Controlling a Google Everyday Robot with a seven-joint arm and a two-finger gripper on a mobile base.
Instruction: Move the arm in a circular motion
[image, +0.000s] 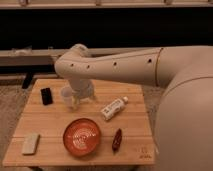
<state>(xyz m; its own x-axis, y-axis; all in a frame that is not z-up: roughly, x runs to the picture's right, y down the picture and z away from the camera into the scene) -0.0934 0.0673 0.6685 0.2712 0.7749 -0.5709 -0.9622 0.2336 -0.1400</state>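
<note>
Over the wooden counter (130, 135), my arm (120, 67) reaches in from the right, elbow bent above the back edge. My end effector (79, 100) hangs at a clear cup (66, 96), beside the black phone (46, 95).

Warm, dim indoor light falls from above onto the wooden table (130, 140), tinting it amber. The cream arm (120, 67) glows softly along its upper side and darkens underneath. The gripper (76, 102) hangs below the wrist in shade, its outline smeared. Behind the arm, the background sinks into near black. The whole view is soft and grainy, with no harsh glare.
</note>
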